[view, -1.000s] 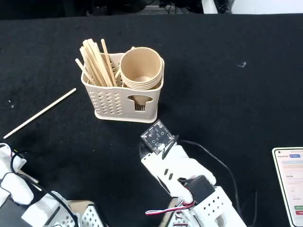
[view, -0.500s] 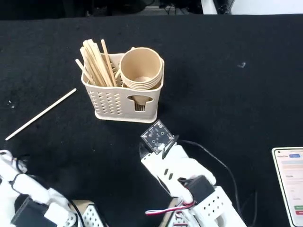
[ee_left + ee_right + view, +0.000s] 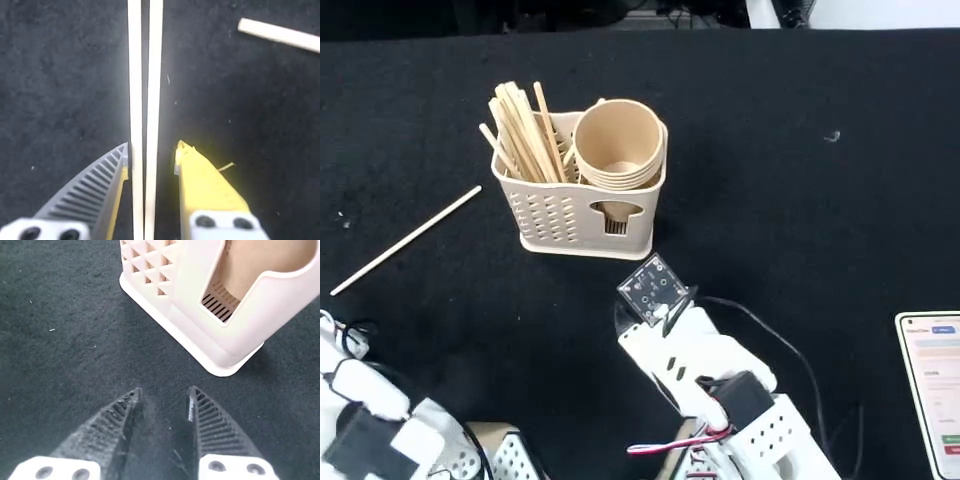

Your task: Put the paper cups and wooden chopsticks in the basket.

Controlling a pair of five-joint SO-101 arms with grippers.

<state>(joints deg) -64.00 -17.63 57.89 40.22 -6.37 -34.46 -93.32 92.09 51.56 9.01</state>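
The pale slotted basket (image 3: pixel 570 215) stands left of the table's middle, with a bundle of wooden chopsticks (image 3: pixel 525 130) and stacked paper cups (image 3: pixel 618 140) in it. One loose chopstick (image 3: pixel 405 240) lies slanted on the black cloth to its left. My left gripper (image 3: pixel 150 147) is open at the near left corner, and two parallel chopsticks (image 3: pixel 136 75) run between its fingers. The end of another chopstick (image 3: pixel 280 35) lies farther off. My right gripper (image 3: pixel 164 395) is open with nothing in it, just short of the basket (image 3: pixel 190 290), where a cup (image 3: pixel 260 255) shows through the cut-out.
A phone (image 3: pixel 932 380) lies at the table's right edge. The right arm (image 3: pixel 700 370) with its cable stretches from the near edge toward the basket. Black cloth covers the table, with bare room right of and beyond the basket.
The left arm at the near left corner has kept its gripper at about the same height. The right arm, the basket and the loose chopstick have stayed put.
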